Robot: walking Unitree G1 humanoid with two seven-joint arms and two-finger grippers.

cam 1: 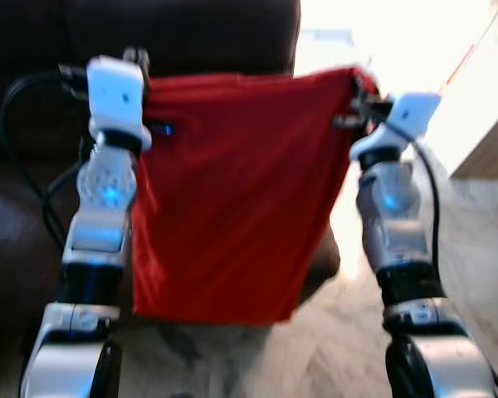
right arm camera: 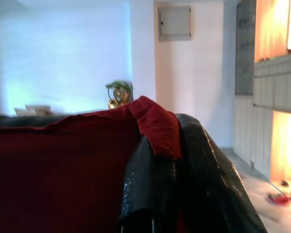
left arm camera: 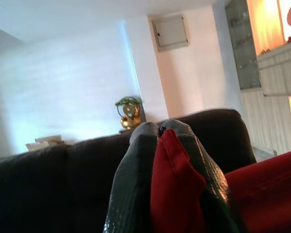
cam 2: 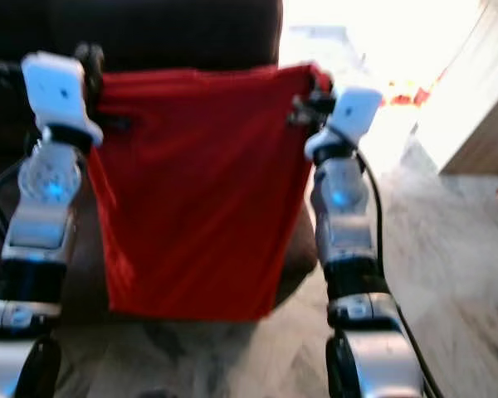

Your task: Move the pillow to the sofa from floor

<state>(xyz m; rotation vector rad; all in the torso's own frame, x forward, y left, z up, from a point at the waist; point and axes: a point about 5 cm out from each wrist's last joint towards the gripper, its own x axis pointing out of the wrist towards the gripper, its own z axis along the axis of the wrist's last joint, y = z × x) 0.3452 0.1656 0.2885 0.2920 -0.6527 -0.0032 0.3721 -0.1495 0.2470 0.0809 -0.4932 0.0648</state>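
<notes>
Left end effector (cam 1: 137,60) and right end effector (cam 1: 355,106) both clenched on the top corners of the red pillow (cam 1: 232,191), hanging off the floor (cam 1: 332,348) between the two arms, right in front of the dark sofa (cam 1: 183,33). Lift judged done; carry over the seat and release still to come. Broad, dark, smooth-looking upholstery; limp, flat, roughly square cloth, sagging below; slim black fingers (left arm camera: 136,184) pinching a seamed corner.

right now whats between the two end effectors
The red pillow spans the gap, pinched at its top corners by the left end effector and right end effector, as the left eye view shows.
</notes>
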